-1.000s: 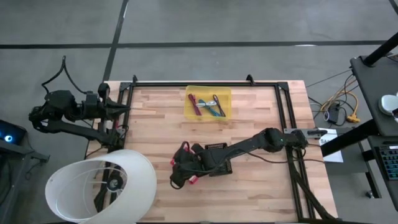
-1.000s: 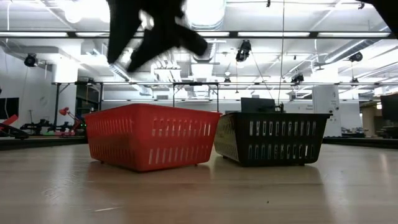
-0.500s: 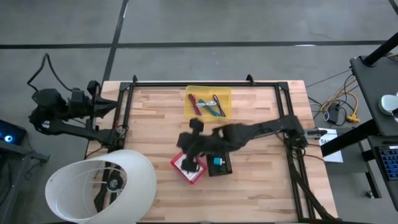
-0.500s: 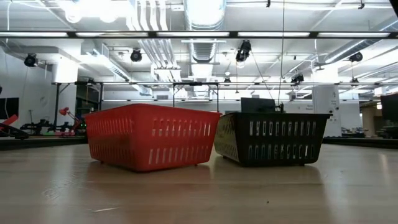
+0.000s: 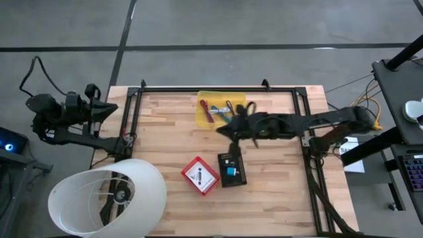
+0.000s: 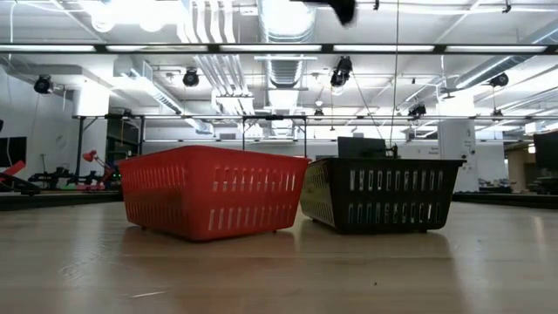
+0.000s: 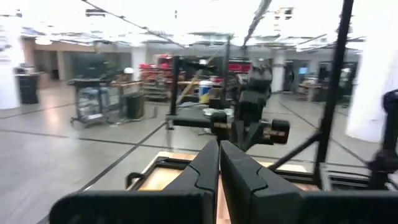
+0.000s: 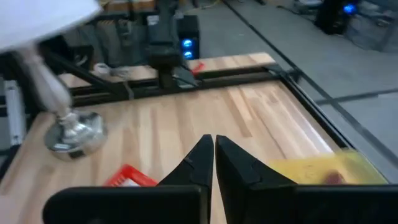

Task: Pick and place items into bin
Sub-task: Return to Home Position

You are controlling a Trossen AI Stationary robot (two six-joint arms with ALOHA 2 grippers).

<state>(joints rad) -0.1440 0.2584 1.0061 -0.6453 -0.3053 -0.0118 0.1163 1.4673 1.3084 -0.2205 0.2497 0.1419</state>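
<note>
The left hand [image 7: 219,145] hung off the left edge of the wooden counter [image 5: 165,132], fingers pressed together with nothing between them. A white lamp shade [image 5: 109,198] covered the counter's near left corner. Near the middle stood a red bin [image 6: 209,196] holding a white printed box [image 5: 198,176]. Just beside it on the right, a black bin [image 6: 379,196] held a dark item with a blue patch [image 5: 230,172]. At the far edge a yellow tray [image 5: 218,98] held reddish pens [image 5: 210,111] and a teal-handled tool [image 5: 223,118]. The right hand [image 8: 213,140], fingers pressed together and empty, hovered by the tray's right side, its arm stretched in from the right.
</note>
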